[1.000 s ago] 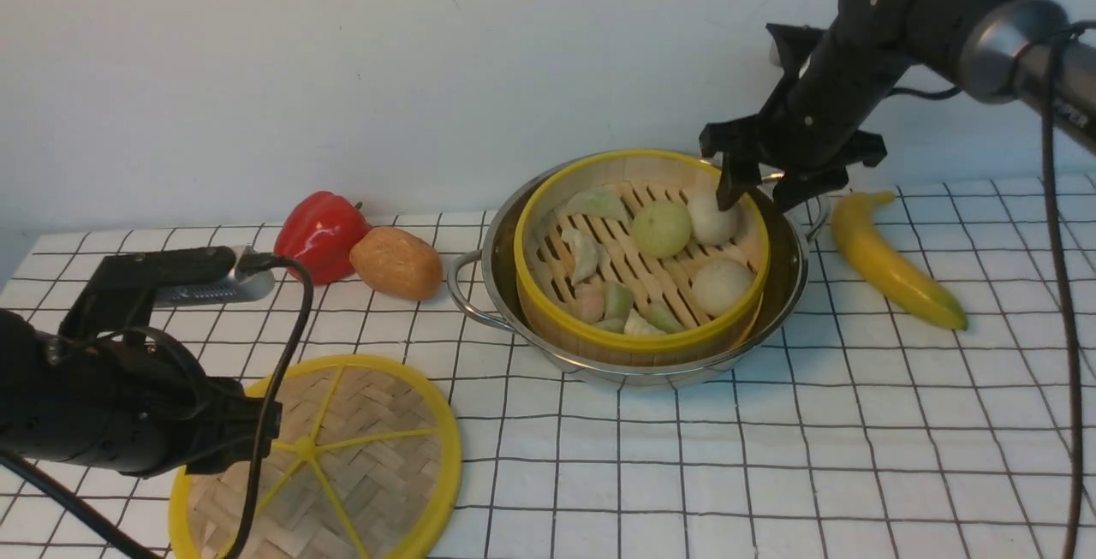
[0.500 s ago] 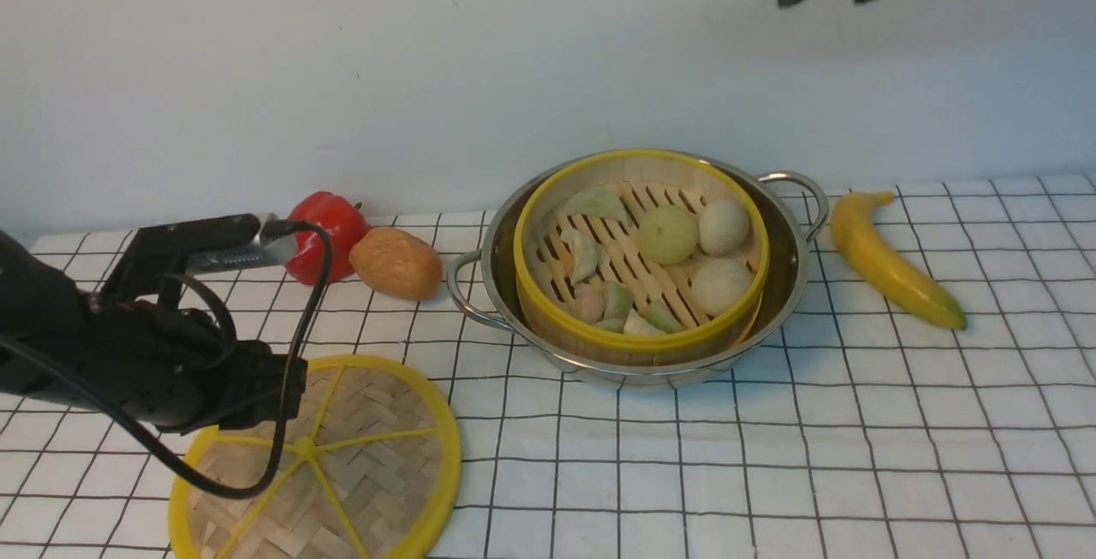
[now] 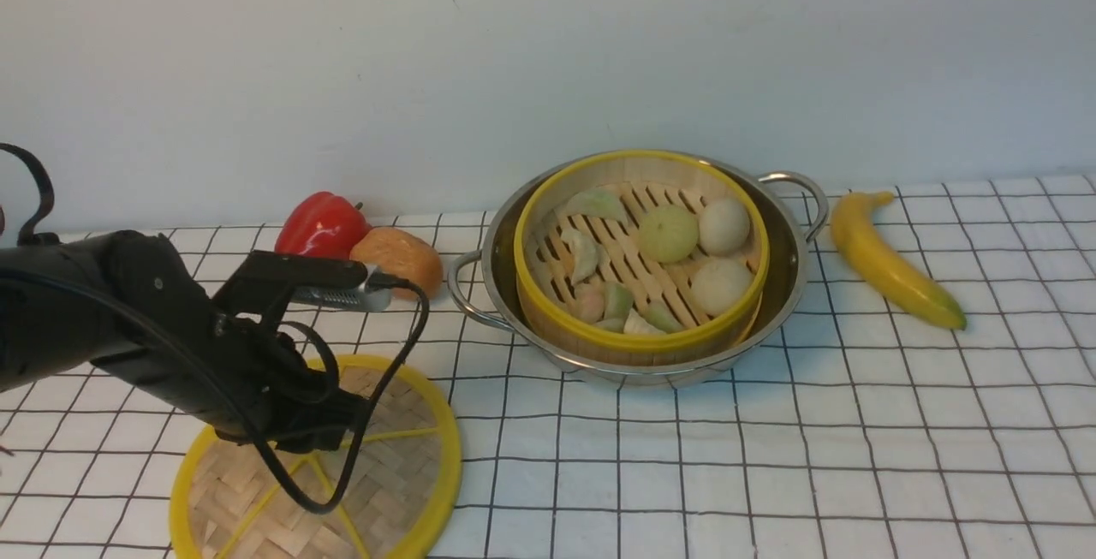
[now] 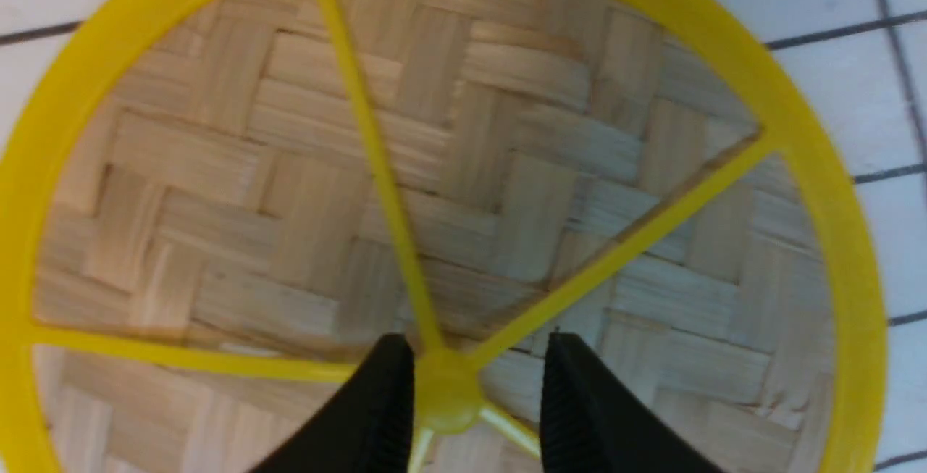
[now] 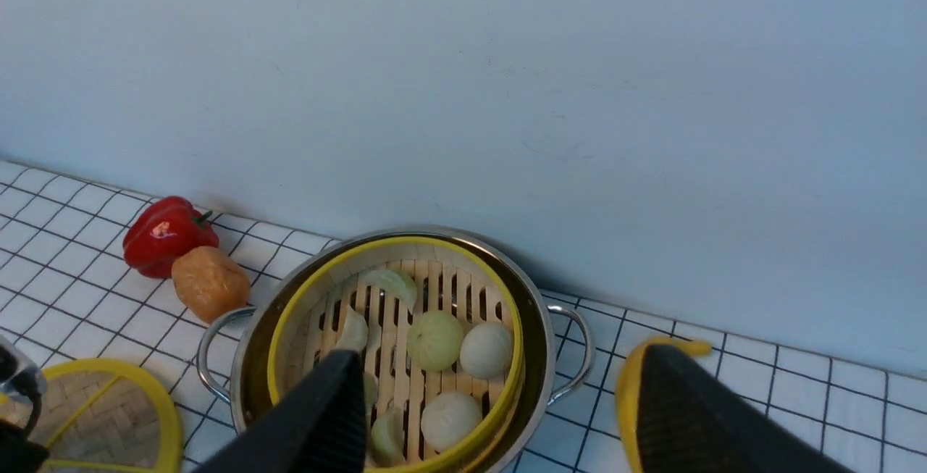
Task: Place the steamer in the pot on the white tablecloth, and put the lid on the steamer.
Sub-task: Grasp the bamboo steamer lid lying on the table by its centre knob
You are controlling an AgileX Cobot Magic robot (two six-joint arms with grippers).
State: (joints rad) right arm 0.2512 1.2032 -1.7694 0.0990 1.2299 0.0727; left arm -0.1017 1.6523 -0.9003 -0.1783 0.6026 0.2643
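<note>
Left gripper is part open and aimed straight down at the lid, with one jaw on either side of the yellow hub and nothing held. The hub sits off-centre in that gap, close to one jaw and a little apart from the other. Whether the tips reach the weave, I cannot tell.

The lid lies flat on the white tablecloth at the near left, spoked face up. It's a round disc, so it has no long axis to line up with. The hub is the only raised part at its centre, and five thin spokes run out from it, so I'd say the closing line has to miss them.

The steamer is already seated upright in the pot, open top showing buns and dumplings. From the lid it lies to the right and farther back, towards the wall. That's the carry as I read it: lift, swing right and away, then set the lid level on the yellow rim.

The left arm is plainly the nearer one. The right gripper is out of the front view, high above the pot, jaws wide and empty.
</note>
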